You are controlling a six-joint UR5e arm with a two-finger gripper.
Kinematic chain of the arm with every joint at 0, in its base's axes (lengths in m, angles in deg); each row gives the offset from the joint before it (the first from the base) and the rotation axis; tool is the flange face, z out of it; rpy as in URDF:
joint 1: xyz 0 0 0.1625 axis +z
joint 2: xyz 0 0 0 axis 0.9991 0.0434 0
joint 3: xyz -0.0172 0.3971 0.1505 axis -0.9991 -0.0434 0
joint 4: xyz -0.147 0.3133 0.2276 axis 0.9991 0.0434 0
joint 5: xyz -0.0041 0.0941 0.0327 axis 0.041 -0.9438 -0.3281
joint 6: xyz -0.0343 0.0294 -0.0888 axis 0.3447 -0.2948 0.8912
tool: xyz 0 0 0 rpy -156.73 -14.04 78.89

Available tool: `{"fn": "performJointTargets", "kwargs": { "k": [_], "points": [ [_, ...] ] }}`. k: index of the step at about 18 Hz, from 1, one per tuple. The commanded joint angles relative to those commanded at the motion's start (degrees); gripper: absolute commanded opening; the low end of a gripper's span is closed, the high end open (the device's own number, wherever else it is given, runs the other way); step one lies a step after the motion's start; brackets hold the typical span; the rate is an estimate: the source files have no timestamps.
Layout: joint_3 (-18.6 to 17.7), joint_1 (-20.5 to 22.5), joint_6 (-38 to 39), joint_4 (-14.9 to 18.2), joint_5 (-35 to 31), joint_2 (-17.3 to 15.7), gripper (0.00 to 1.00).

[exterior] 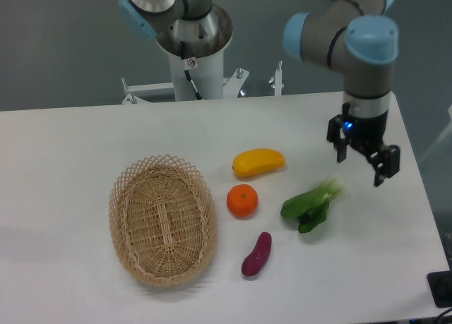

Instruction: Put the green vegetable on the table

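— Below the gripper and a little to its left: what lies there?

— The green vegetable, flat on the table. Its pale stalk end points up toward the gripper, its dark leaves spread away to the lower left. Nothing touches it; there is open tabletop between the stalk tip and the fingers.

— And the gripper itself?

— It hangs above the table with its two dark fingers parted and nothing between them (a small blue light glows on its body). It holds no object.

— What else is around, going further out from it?

— Further left of the gripper, past the vegetable, sits an orange fruit, just beside the leaves but apart from them. Above that fruit, roughly level with the gripper, lies a yellow fruit. Lower down, left of and well below the gripper, a purple eggplant-like piece lies tilted.

— Anything at the far side?

— An oval wicker basket, well apart from the gripper, to the left of all the fruit; only its woven bottom shows inside. Behind the table, to the gripper's upper left, stands the arm's white pedestal.
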Motion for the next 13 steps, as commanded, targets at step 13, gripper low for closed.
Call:
{"fn": "performJointTargets", "kwargs": {
  "k": [13],
  "points": [
    [0.36, 7.83, -14.96, 5.91, 2.11, -2.11, 1.0]
  ]
}}
